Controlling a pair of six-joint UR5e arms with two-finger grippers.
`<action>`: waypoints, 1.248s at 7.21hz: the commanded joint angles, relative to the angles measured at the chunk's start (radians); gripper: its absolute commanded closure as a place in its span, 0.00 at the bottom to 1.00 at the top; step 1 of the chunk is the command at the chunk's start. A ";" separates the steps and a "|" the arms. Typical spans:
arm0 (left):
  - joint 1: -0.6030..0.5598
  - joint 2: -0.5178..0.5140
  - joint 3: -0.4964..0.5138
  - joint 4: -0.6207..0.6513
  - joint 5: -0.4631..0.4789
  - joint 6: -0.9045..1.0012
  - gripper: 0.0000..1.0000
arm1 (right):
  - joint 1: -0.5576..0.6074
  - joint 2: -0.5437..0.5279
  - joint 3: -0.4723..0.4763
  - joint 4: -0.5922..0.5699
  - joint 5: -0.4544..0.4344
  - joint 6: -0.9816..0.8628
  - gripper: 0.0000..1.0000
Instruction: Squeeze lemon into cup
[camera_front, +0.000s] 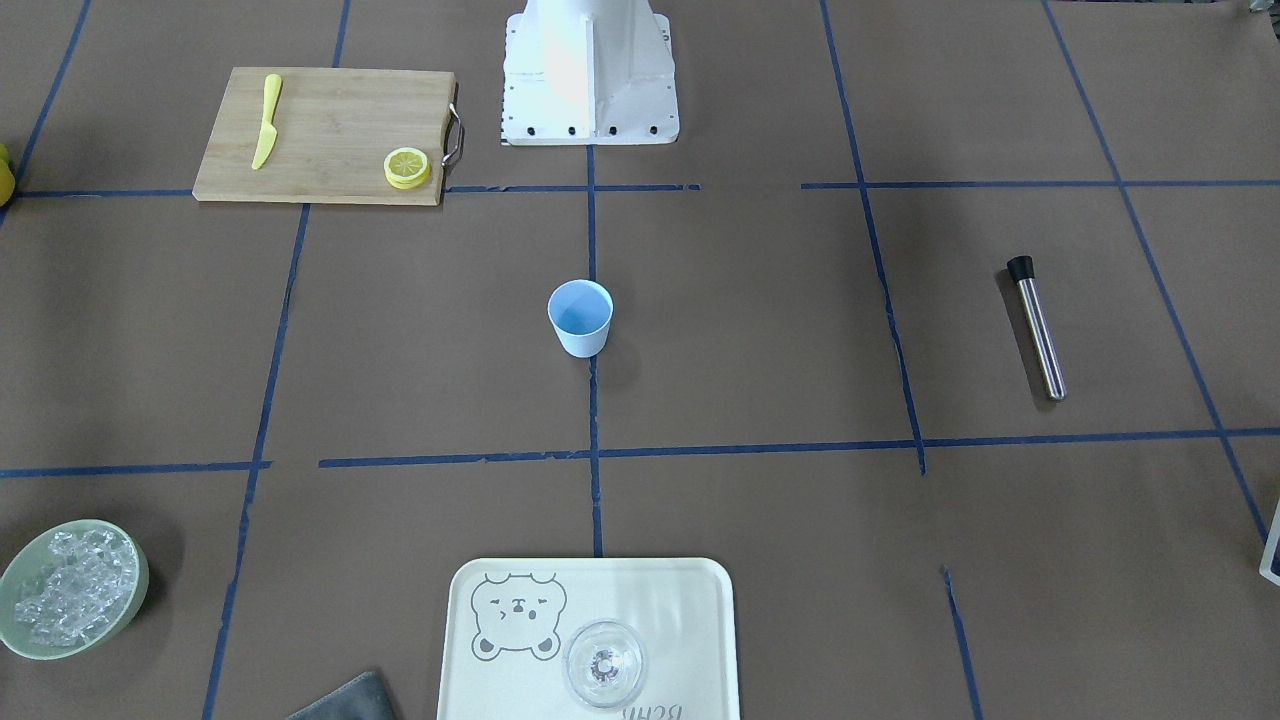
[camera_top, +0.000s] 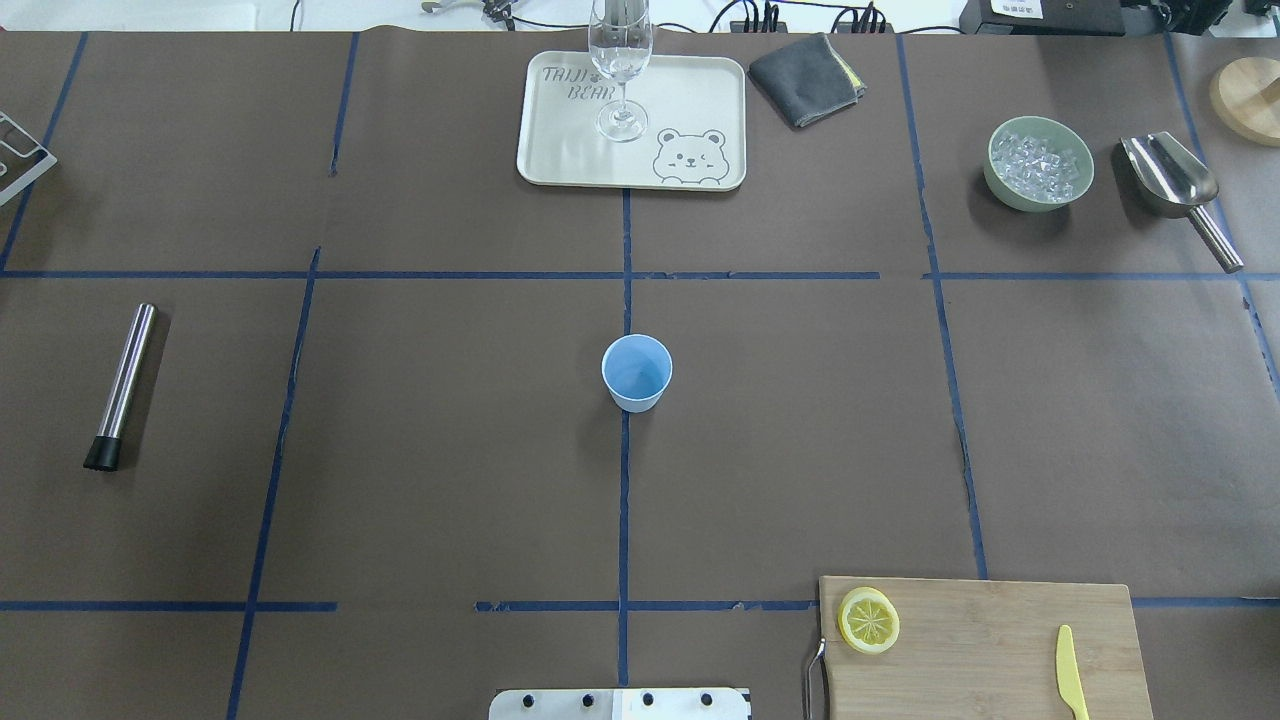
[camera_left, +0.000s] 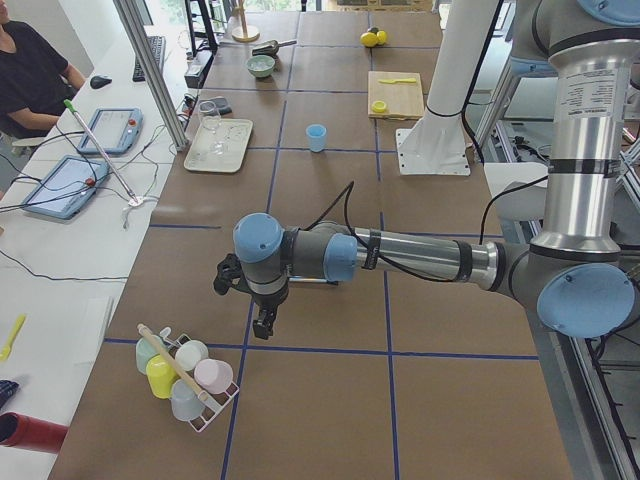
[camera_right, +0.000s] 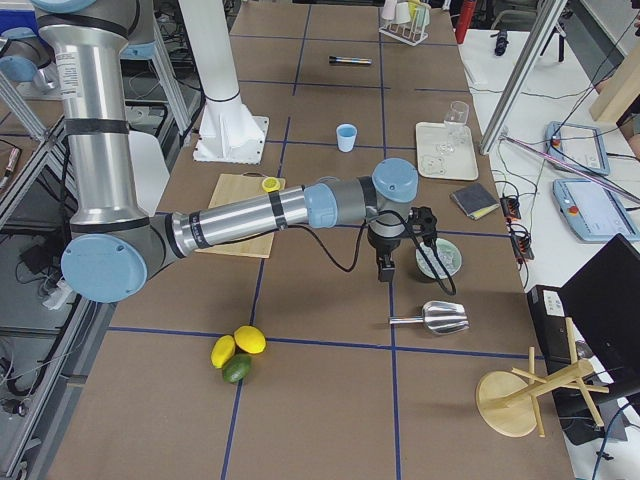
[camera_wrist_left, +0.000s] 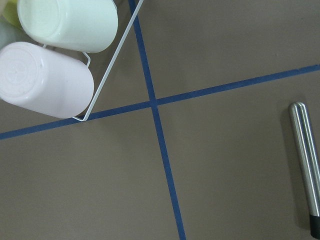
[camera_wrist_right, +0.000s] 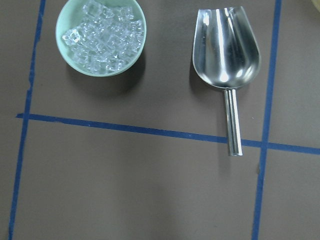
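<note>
While cup (camera_top: 636, 403) stands empty, ice (camera_top: 1040, 160) fills bowl (camera_top: 1036, 203)

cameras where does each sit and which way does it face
Front-facing: across the table, facing the robot's base; no arms.
Overhead: behind the robot, facing forward; base edge only.
Exterior left: left table end; left arm near.
Exterior right: right end; right arm near.
Left wrist: down on steel rod; no fingers.
Right wrist: down on ice bowl, scoop.
Front-facing and overhead share cup, lemon.
</note>
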 joint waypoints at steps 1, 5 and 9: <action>-0.006 -0.006 -0.007 0.000 0.000 0.000 0.00 | -0.138 0.056 0.019 0.008 -0.008 0.215 0.00; -0.011 -0.002 -0.037 0.000 0.000 0.000 0.00 | -0.419 -0.004 0.294 0.162 -0.163 0.800 0.00; -0.009 -0.011 -0.085 -0.020 -0.002 -0.006 0.00 | -0.897 -0.033 0.489 0.160 -0.565 1.246 0.00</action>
